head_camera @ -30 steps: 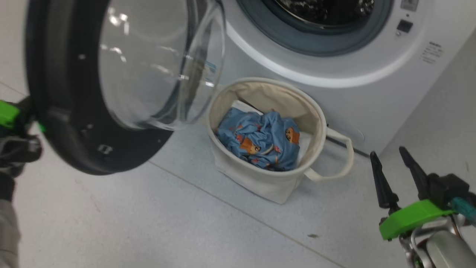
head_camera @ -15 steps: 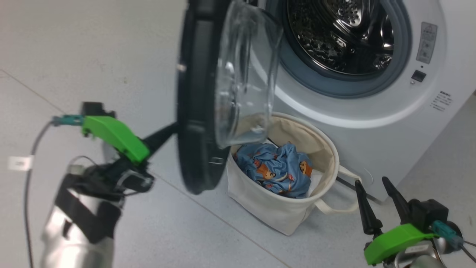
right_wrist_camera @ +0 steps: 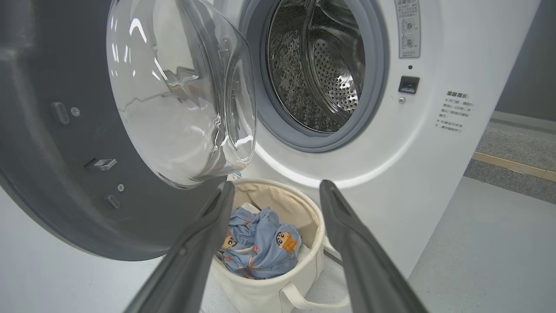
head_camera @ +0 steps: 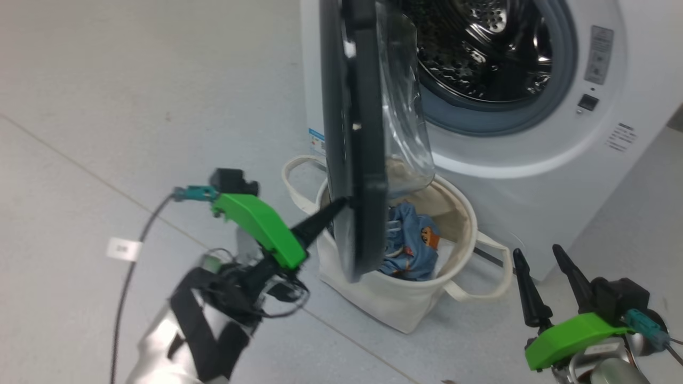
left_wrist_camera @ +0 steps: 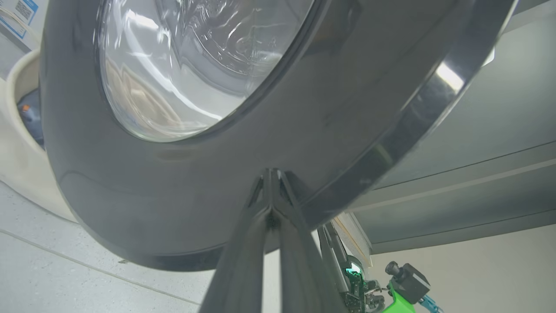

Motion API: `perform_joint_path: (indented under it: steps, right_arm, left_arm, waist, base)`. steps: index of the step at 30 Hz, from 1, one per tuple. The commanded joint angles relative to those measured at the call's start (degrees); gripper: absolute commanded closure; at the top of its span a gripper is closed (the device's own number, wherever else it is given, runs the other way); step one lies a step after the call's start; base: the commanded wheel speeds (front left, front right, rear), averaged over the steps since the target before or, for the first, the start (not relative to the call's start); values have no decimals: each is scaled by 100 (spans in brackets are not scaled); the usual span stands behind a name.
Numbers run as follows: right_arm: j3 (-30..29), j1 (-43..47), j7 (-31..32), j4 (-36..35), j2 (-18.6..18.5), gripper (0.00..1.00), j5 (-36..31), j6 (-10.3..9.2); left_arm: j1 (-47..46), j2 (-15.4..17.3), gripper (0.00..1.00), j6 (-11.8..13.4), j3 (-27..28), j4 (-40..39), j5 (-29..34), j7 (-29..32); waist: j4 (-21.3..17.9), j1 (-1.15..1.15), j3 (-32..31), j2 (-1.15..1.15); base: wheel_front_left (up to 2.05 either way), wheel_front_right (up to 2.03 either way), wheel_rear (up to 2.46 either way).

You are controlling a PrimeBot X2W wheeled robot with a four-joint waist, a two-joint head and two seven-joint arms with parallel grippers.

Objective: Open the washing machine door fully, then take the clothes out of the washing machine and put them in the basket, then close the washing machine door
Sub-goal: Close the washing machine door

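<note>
Pale grey tiled floor (head_camera: 133, 80), one seam (head_camera: 80, 165) running diagonally across it. Along its far right edge, a wooden strip (right_wrist_camera: 512, 164) borders grey carpet (right_wrist_camera: 521, 145).

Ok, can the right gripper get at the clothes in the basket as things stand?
Probably yes. The right gripper stands open beside the basket, and the clothes lie exposed on that side; the washing machine door overhangs only the basket's left part.
</note>
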Motion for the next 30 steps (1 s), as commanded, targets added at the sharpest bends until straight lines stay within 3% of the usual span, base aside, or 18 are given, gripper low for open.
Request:
perform_joint_path:
  steps: [1, 9, 18, 30]
  right_arm:
    - [21, -49, -72, -197, -72, 0, -44, 20]
    - [-5, -109, -72, -351, -76, 0, -108, 20]
    - [-93, -270, -72, -517, -105, 0, -148, 20]
    - [-35, -536, -72, -626, 204, 0, -189, 20]
  left_arm:
    - [-245, 71, 100, -40, 33, -176, -43, -186]
    - [-514, 71, 100, -40, -627, 80, -54, -1288]
    - [-954, 126, 100, -40, -1010, 575, 470, -2218]
    - [-1339, 1129, 100, -41, -953, 1233, 779, -3185]
  waist:
    - [-113, 0, 28, 0]
    - [-736, 0, 203, 0]
    - [-1869, 0, 557, 0]
    - [-3773, 0, 762, 0]
  base:
    - [0, 0, 0]
    - [0, 0, 0]
    - [0, 0, 0]
    - [0, 0, 0]
